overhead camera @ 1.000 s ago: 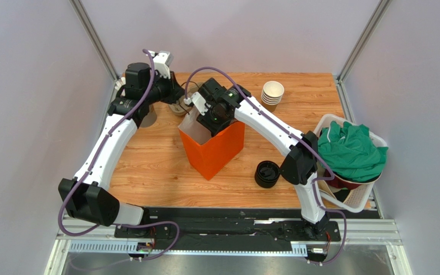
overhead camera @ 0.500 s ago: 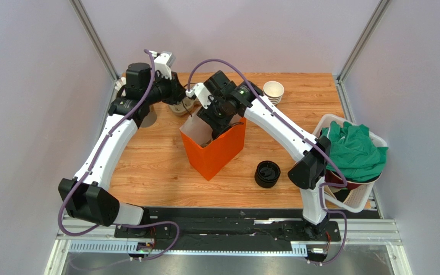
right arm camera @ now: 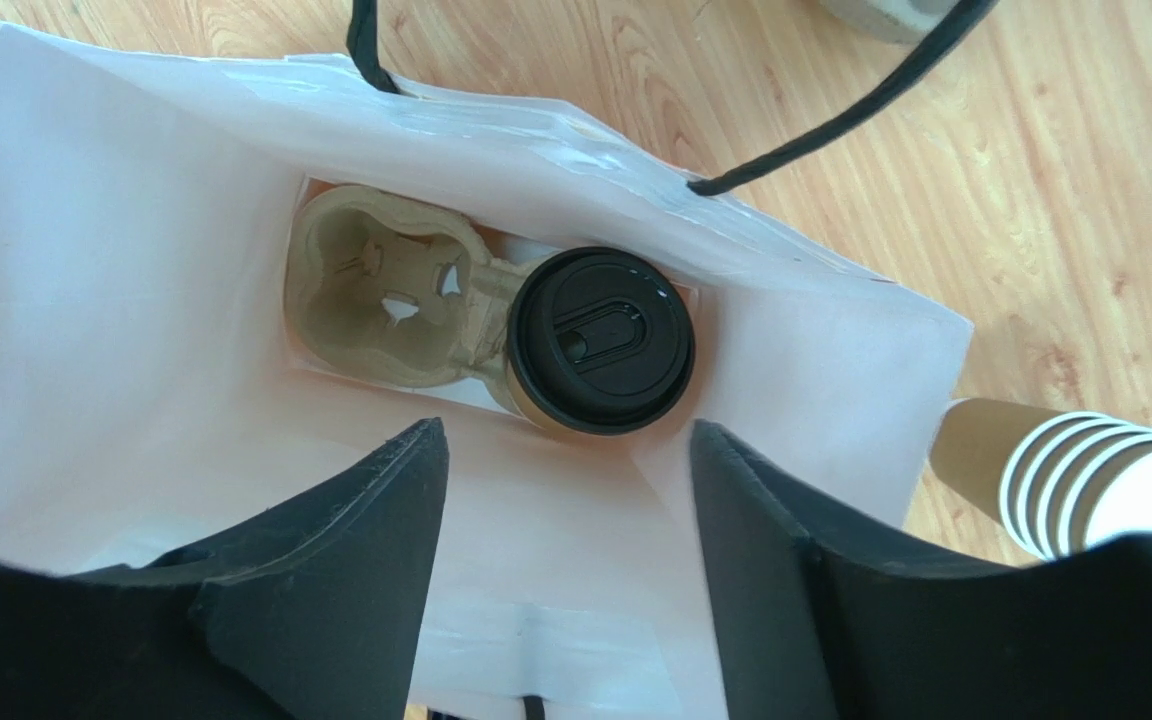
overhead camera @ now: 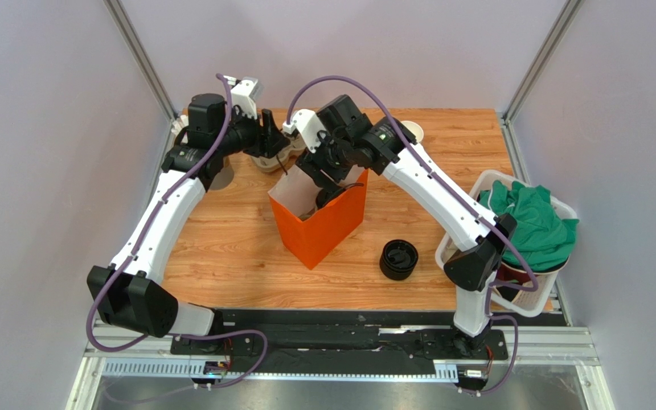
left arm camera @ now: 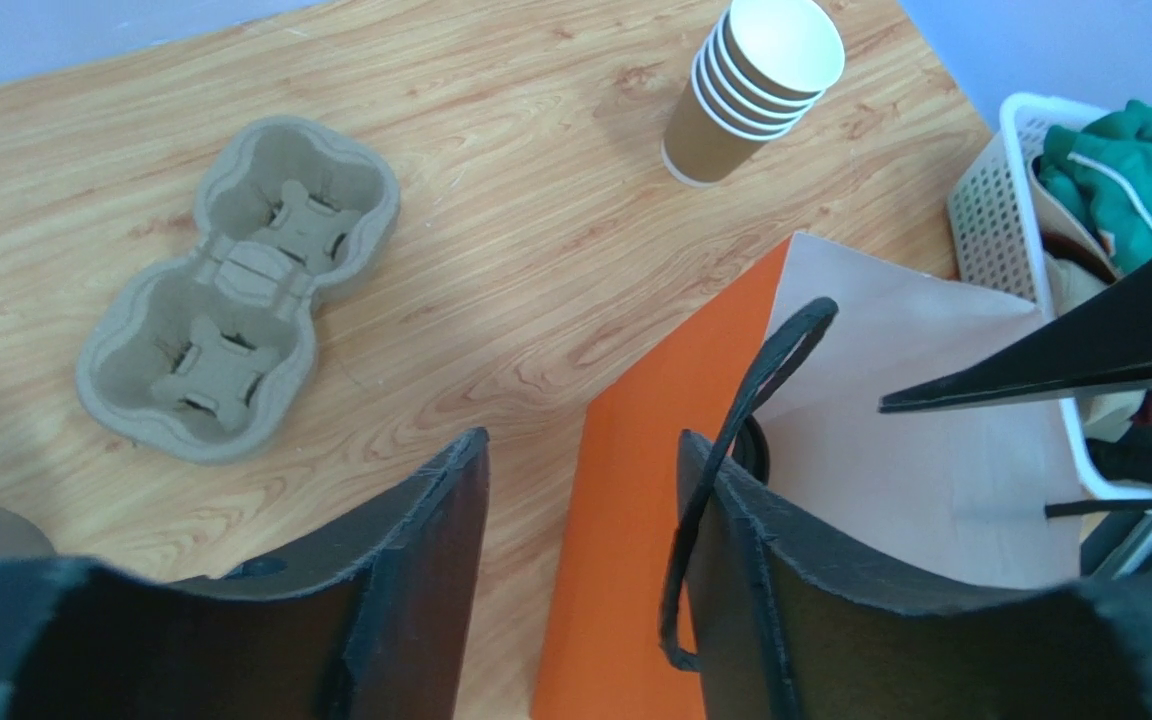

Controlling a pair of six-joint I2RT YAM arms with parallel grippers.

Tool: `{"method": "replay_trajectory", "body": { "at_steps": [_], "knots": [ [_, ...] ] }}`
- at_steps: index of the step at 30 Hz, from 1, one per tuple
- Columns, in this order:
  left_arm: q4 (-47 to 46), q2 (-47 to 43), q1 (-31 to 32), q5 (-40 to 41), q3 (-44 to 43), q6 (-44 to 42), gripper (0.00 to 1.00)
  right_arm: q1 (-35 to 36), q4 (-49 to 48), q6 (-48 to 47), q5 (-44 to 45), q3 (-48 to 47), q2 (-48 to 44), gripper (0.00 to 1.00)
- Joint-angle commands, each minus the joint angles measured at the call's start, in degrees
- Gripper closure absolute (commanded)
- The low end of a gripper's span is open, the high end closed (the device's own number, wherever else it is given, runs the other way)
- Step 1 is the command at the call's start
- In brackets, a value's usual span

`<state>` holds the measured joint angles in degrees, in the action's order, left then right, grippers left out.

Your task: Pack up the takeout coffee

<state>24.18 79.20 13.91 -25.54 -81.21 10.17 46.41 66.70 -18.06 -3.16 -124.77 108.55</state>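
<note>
At the upper left of the overhead view, the left tool [left arm camera: 579, 450] hangs beside the far corner of an orange paper bag [overhead camera: 327, 226], jaws partly apart and gripping nothing. A black bag handle [left arm camera: 755, 390] loops just beside one finger; whether they touch is unclear. It seems placed there to keep the bag mouth spread. Left of it in the wrist view, a spare pulp carrier [left arm camera: 229, 323] lies flat and empty on the wooden worktop [overhead camera: 220, 231].

At centre, the right tool [right arm camera: 563, 432] hovers over the open bag, jaws wide with nothing between them. Directly below, the takeout coffee [right arm camera: 602, 341] stands at the bottom of the bag, seated in the right well of a pulp tray [right arm camera: 379, 285] whose left well is empty. The tray likely keeps the cup from tipping. The cup is upright, its long axis vertical, black lid facing up toward the camera.

Further right, a stack of lidless cups [left arm camera: 755, 75] stands behind the bag. A pile of black lids [overhead camera: 398, 259] sits nearer the front, and a white basket [left arm camera: 995, 195] holds green cloth [overhead camera: 532, 226] at the far right.
</note>
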Motion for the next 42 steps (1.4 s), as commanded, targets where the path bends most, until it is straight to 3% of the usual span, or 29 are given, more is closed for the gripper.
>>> {"method": "replay_trajectory", "body": {
  "at_steps": [1, 2, 3, 8, 9, 10, 15, 22, 28, 33, 42],
  "knots": [
    [-1.51, -1.15, 0.33, -1.70, -1.67, -0.15, 0.37, -0.45, -3.32, -1.53, -0.36, -0.04, -5.28, 0.35],
    [-1.51, -1.33, 0.33, -2.05, -1.67, -0.15, 0.32, -0.45, -3.68, -1.36, -0.18, 0.14, -5.54, 0.29],
    [-1.60, -1.68, 0.33, -2.14, -1.58, -0.24, 0.29, -0.53, -4.03, -1.01, 0.25, 0.32, -6.24, 0.12],
    [-1.95, -2.99, 0.33, -3.29, -0.79, -0.59, 0.09, -1.23, -4.82, -0.57, 0.52, 0.49, -7.83, 0.10],
    [-1.95, -3.69, 0.33, -3.29, -0.71, -0.86, 0.07, -1.24, -5.08, -0.48, 0.78, 0.49, -8.09, 0.10],
    [-2.04, -3.96, 0.33, -3.90, -0.62, -1.03, 0.07, -1.59, -5.35, -0.39, 1.05, 0.49, -8.53, 0.01],
    [-1.25, -6.51, 0.33, -7.41, -0.35, -3.92, 0.06, -3.34, -6.49, 0.40, 2.72, 1.37, -9.67, 0.01],
    [6.56, -8.80, 0.33, -16.28, -2.55, -12.28, 0.04, -10.72, -7.19, 2.77, -1.05, 2.60, -8.62, 0.09],
    [15.08, -7.13, 0.33, -16.03, -4.48, -17.46, 0.04, -13.72, -7.72, 3.04, -5.80, 4.44, -7.04, 0.12],
    [16.42, -6.25, 0.33, -14.98, -2.29, -19.31, 0.03, -13.81, -7.98, 3.30, -8.35, 5.85, -6.07, 0.18],
    [18.79, -4.23, 0.85, -13.66, -2.20, -21.16, 0.02, -13.81, -8.95, 2.95, -8.09, 8.40, -4.49, 0.37]
  ]
}}
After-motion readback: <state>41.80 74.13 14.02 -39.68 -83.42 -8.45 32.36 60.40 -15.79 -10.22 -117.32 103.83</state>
